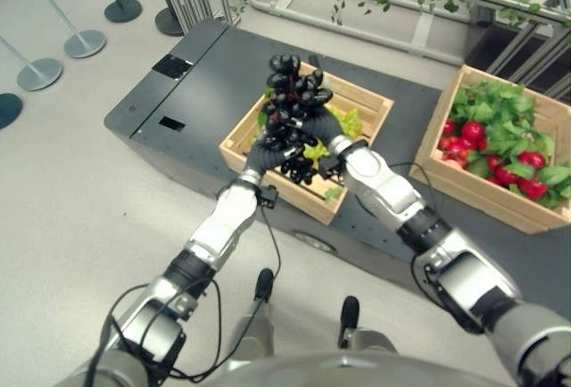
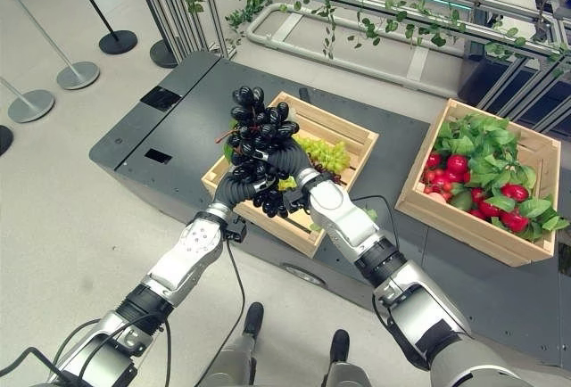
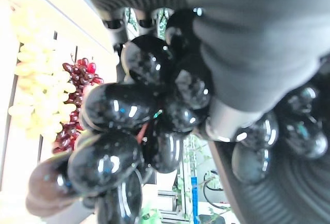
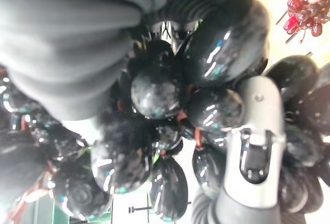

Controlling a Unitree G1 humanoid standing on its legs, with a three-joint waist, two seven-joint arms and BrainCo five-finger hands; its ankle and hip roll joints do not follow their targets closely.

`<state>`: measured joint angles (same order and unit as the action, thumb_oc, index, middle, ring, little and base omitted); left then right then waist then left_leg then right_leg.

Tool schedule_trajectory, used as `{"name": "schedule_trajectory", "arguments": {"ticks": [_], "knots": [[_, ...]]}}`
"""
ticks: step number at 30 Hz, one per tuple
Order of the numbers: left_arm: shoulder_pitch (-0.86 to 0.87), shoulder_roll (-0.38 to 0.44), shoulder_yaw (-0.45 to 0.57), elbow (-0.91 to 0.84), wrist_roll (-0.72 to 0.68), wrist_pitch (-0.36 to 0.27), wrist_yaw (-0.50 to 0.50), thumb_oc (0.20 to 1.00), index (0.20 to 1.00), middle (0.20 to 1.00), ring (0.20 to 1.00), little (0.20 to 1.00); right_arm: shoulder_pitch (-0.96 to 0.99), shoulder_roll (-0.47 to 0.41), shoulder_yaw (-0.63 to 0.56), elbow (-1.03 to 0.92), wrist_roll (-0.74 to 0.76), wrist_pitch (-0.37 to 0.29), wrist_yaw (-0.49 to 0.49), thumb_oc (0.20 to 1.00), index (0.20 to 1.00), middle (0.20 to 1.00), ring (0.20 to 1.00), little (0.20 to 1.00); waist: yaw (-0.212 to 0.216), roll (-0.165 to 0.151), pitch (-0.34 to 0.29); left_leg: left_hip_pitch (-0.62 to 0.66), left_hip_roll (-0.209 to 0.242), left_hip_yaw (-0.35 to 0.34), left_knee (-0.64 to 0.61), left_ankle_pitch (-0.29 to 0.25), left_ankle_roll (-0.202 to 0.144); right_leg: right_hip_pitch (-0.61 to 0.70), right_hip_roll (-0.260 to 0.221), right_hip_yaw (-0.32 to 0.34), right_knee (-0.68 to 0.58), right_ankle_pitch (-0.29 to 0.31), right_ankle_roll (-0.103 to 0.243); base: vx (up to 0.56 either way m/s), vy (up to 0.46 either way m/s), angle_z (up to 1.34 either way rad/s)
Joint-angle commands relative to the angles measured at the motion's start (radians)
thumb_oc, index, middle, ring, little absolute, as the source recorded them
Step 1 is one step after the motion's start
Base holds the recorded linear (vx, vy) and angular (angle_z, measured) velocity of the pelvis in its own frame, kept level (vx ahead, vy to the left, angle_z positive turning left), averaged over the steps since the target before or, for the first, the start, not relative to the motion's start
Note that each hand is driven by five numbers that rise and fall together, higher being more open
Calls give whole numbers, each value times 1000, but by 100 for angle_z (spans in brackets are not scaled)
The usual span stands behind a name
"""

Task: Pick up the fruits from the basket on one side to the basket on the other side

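A large bunch of glossy black grapes [image 2: 259, 142] is held up between both hands, raised above the near-left part of a pale slatted wooden crate [image 2: 343, 128] that sits on a dark grey low platform [image 2: 169, 124]; the left hand [image 2: 234, 189] cups the bunch from its lower left side, its dark ribbed cover pressed against the berries, and the right hand [image 2: 299, 173] meets it from the lower right; in the right wrist view a silver finger [image 4: 253, 136] lies curled against the black grapes, so that hand is clamped on the bunch; in the left wrist view the left hand's silver finger [image 3: 221, 123] wraps among the berries as well, gripping the same bunch. Inside that crate, behind the lifted bunch, lies a cluster of pale green grapes [image 2: 326, 152], with a smaller cluster of dark red grapes [image 3: 77, 100] just beside it. To the right of that crate, well apart on the same platform, stands a second pale wooden crate [image 2: 464, 226] holding red round fruits [image 2: 457, 164] among green leaves [image 2: 486, 142]. Left of the platform, on the light floor, stand silver and black round-based stanchion posts [image 2: 78, 73].
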<state>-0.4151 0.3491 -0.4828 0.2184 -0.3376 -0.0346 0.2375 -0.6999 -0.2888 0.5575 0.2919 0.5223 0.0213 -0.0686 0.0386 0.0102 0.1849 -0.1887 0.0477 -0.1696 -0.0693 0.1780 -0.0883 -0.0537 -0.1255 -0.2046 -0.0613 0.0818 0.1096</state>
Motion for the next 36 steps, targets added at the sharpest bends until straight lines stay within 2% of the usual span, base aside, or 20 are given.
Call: {"name": "schedule_trajectory", "arguments": {"ticks": [1, 9, 22, 24, 28, 30, 32, 36], "knots": [[-75, -28, 60, 55, -32, -67, 40, 200, 200, 200, 200, 200, 25, 66, 0, -96, 20, -67, 35, 1000, 1000, 1000, 1000, 1000, -12, -22, -61, 15, -57, 28, -18, -95, 76, -43, -20, 34, 175, -165, -5, 0, 0, 0], [-58, -28, 69, 56, -49, -66, 30, 200, 200, 200, 200, 200, 28, 57, -6, -113, 6, -66, 41, 1000, 1000, 1000, 1000, 1000, -12, -22, -64, 18, -56, 28, -18, -97, 76, -41, -18, 34, 176, -167, -5, 0, 0, 0], [97, -23, 164, 18, -172, -78, 6, 200, 200, 200, 200, 200, 145, -15, -119, -234, -34, -82, 28, 1000, 1000, 1000, 1000, 1000, -18, -11, -60, 20, -48, 36, -18, -95, 73, -48, -6, 41, 191, -178, -10, 0, 0, 0], [116, -18, 179, 10, -185, -83, -3, 200, 200, 200, 200, 200, 165, -36, -145, -255, -47, -89, 24, 1000, 1000, 1000, 1000, 1000, -26, -6, -51, 15, -42, 36, -18, -86, 70, -61, 9, 72, 220, -189, -12, -44, -35, 1], [161, -10, 202, 12, -206, -91, -45, 200, 200, 200, 200, 200, 224, -87, -220, -288, -78, -104, 24, 1000, 1000, 1000, 1000, 1000, -55, -3, -54, -11, -47, 26, -18, -65, 71, -79, 107, 328, 236, -228, -35, -10, -39, 18], [186, -19, 222, 18, -208, -90, -59, 200, 200, 200, 200, 200, 273, -110, -268, -307, -97, -114, 16, 1000, 1000, 1000, 1000, 1000, -59, -5, -57, -8, -58, 6, -17, -61, 72, -63, 137, 399, 220, -230, -52, 38, -64, 20], [218, -30, 247, 16, -213, -93, -70, 200, 200, 200, 200, 200, 317, -128, -305, -315, -117, -119, 15, 1000, 1000, 1000, 1000, 1000, -61, 0, -60, -5, -63, -13, -16, -58, 68, -43, 134, 391, 178, -213, -57, 0, -120, 13], [283, -50, 287, 0, -221, -96, -87, 200, 200, 200, 200, 200, 438, -146, -403, -324, -140, -128, 13, 1000, 1000, 1000, 1000, 1000, -77, 24, -61, 5, -42, -30, -15, -47, 42, -17, 148, 350, 150, -210, -71, -14, -151, 14]]}}
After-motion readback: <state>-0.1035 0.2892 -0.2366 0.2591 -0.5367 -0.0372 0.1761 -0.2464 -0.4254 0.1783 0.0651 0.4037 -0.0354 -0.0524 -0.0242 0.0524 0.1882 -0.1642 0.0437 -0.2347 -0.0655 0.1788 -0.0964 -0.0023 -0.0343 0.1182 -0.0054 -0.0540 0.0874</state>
